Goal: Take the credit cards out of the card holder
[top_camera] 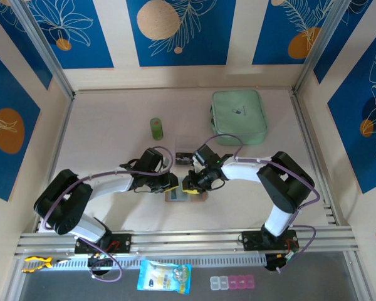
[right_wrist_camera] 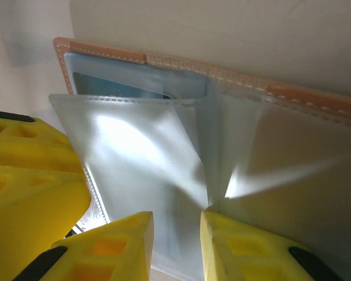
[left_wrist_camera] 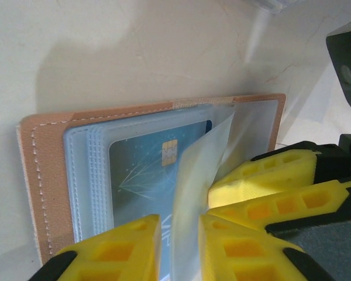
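The card holder [top_camera: 186, 195] lies open on the desk [top_camera: 113, 125] between your arms. Your left end effector [left_wrist_camera: 178, 234] is narrowly parted over the blue card [left_wrist_camera: 152, 170]. I cannot tell whether the right end effector [right_wrist_camera: 175, 231] grips the clear leaf [right_wrist_camera: 134, 152]. Hold that leaf aside, then pinch the card's exposed edge.

Left tool [top_camera: 169, 184] and right tool [top_camera: 189, 184] meet tip-to-tip, jaws slightly parted.

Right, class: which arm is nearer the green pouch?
Right. The right claw is at the wallet, on the near side of the green pouch; the left claw is at the wallet too, but further left.
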